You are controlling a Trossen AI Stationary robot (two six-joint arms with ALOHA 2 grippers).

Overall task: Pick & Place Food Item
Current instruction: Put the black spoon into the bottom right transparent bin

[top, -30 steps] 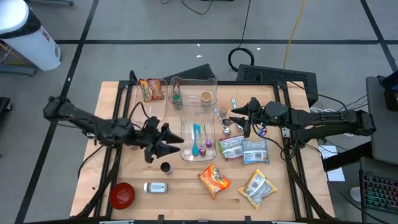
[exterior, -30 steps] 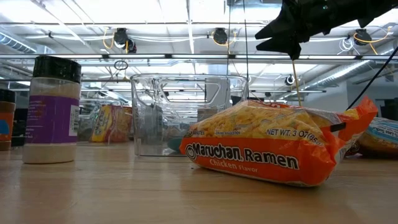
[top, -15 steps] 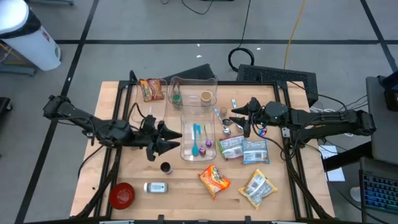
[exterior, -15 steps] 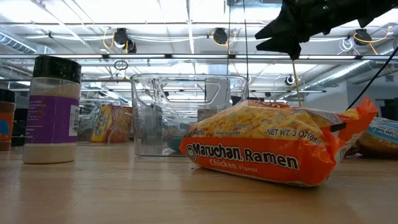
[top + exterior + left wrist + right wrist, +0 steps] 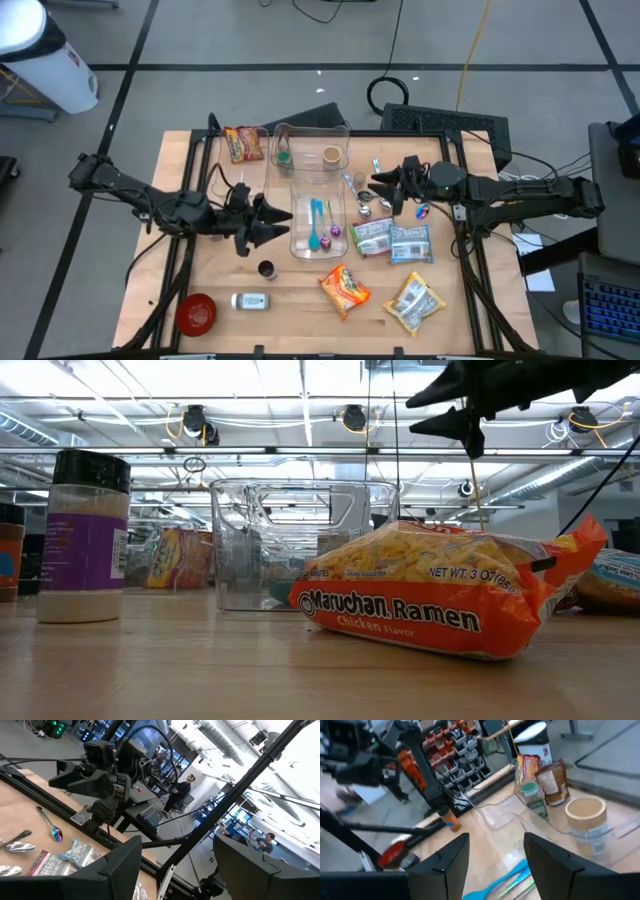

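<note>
An orange ramen packet (image 5: 344, 288) (image 5: 440, 600) lies flat on the wooden table near its front edge. A second ramen packet (image 5: 243, 143) lies at the far left. Three more food packets (image 5: 372, 236) (image 5: 410, 242) (image 5: 415, 302) lie right of a clear tray (image 5: 300, 245). My left gripper (image 5: 277, 224) (image 5: 175, 865) hovers open just left of the tray, pointing level toward the table's right. My right gripper (image 5: 383, 188) (image 5: 440, 405) (image 5: 492, 855) hovers open right of the tray, above two spoons (image 5: 366, 204), pointing left. Neither gripper has anything between its fingers.
The clear tray holds blue utensils (image 5: 316, 220); a clear bin behind it holds a green-capped jar (image 5: 532, 795) and a tan cup (image 5: 585, 817). A black-capped spice jar (image 5: 85, 535), a white bottle (image 5: 250, 301) and a red bowl (image 5: 196, 313) stand at the front left. People show in the room beyond.
My right gripper has rolled about its own pointing line while staying in place; in the low view its fingers now stand differently. My left gripper has swung a little toward the far edge. No object has moved.
</note>
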